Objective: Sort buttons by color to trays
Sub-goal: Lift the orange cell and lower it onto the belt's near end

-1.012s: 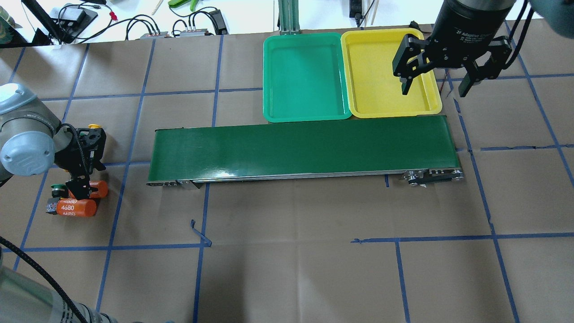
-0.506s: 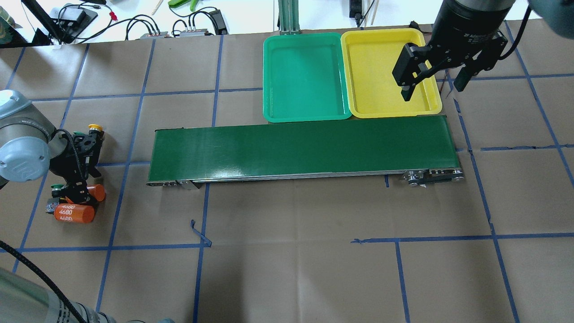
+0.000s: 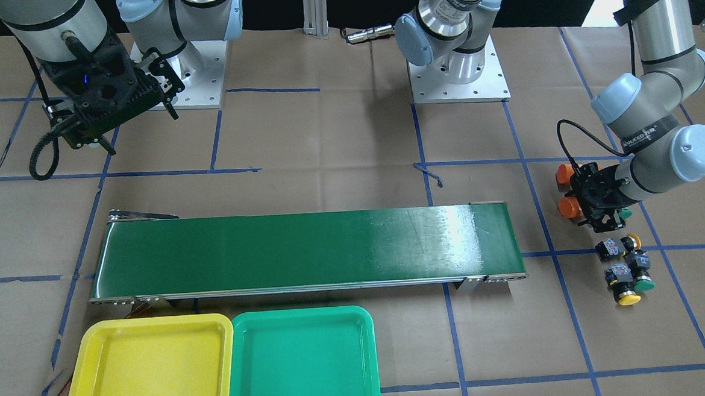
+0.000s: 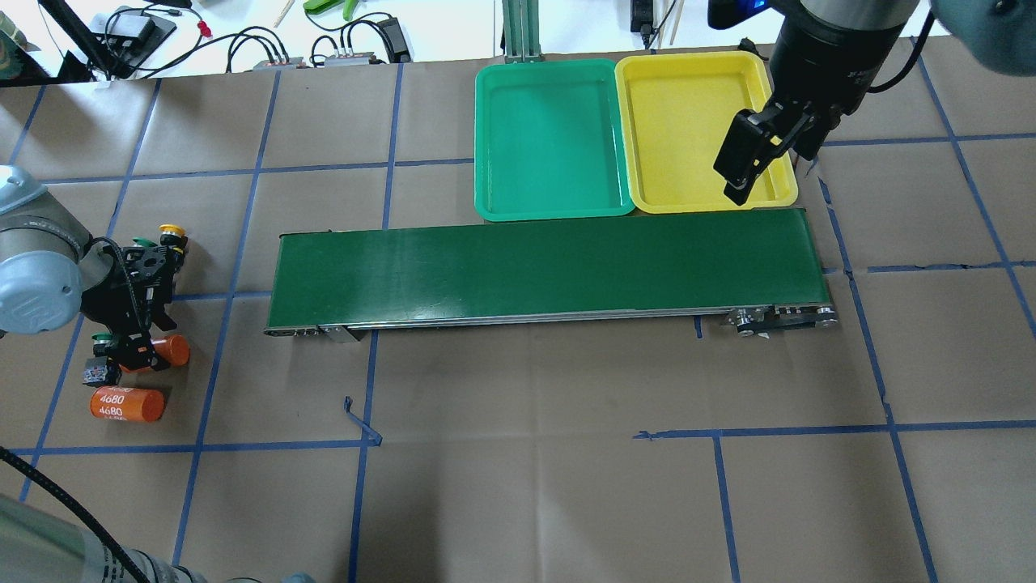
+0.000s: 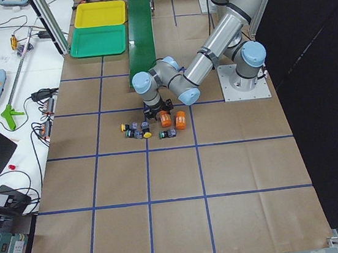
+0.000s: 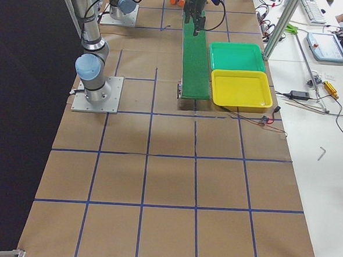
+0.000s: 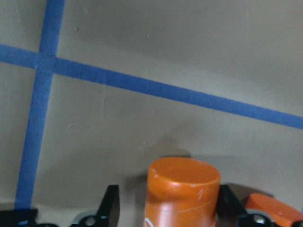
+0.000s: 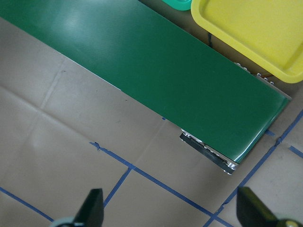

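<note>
Both trays lie empty beyond the belt: the green tray (image 4: 552, 138) and the yellow tray (image 4: 680, 129). The buttons lie at the table's left end: two yellow ones (image 4: 171, 232), a green one (image 4: 144, 240), and a green one (image 4: 101, 340) beside my left gripper. The front-facing view shows three in a cluster (image 3: 626, 268). My left gripper (image 4: 137, 344) is low on the table, its fingers astride an orange "4680" cylinder (image 7: 182, 191) with a gap on one side. My right gripper (image 8: 173, 213) is open and empty, high over the belt's right end.
The long dark green conveyor belt (image 4: 546, 267) runs across the middle, just before the trays. A second orange cylinder (image 4: 125, 405) lies loose nearer the robot. Cables and tools lie on the white bench beyond the table.
My right gripper has turned about its wrist over the belt's right end. My left gripper has shifted slightly left, and the loose orange cylinder has rolled away from the other, toward the robot.
</note>
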You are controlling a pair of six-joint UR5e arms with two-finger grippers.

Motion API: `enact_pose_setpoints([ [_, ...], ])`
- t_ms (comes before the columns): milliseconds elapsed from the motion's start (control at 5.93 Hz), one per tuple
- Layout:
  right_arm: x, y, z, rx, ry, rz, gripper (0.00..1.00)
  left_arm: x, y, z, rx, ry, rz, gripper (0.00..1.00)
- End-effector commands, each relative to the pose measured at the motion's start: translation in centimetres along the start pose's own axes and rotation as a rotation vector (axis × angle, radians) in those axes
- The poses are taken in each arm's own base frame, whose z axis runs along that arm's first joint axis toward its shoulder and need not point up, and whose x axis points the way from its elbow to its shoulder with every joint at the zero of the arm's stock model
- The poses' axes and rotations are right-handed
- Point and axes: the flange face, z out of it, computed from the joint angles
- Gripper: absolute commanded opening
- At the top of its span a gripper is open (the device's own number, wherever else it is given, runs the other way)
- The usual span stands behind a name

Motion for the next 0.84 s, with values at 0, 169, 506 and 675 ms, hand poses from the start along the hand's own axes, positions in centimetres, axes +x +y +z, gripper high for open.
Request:
enact_pose_setpoints([
  [0,-0.5,0.4,2.7,-0.031,-0.035,-0.366,1.0,-0.2,0.0,-0.3,0.0,-0.012,0.011,0.0],
  [169,-1.8,0.0,3.7,-0.048,-0.048,-0.531,1.0,0.5,-0.9,-2.2,0.005,-0.005,0.013,0.0],
  [506,-2.3,-0.8,4.5,-0.051,-0.064,-0.688,1.0,0.4,-8.2,-10.2,0.039,-0.026,0.095,0.0],
  [675,-2.2,-0.9,4.8,-0.052,-0.071,-0.684,1.0,-0.1,-14.1,-12.1,0.03,-0.061,0.183,0.0],
])
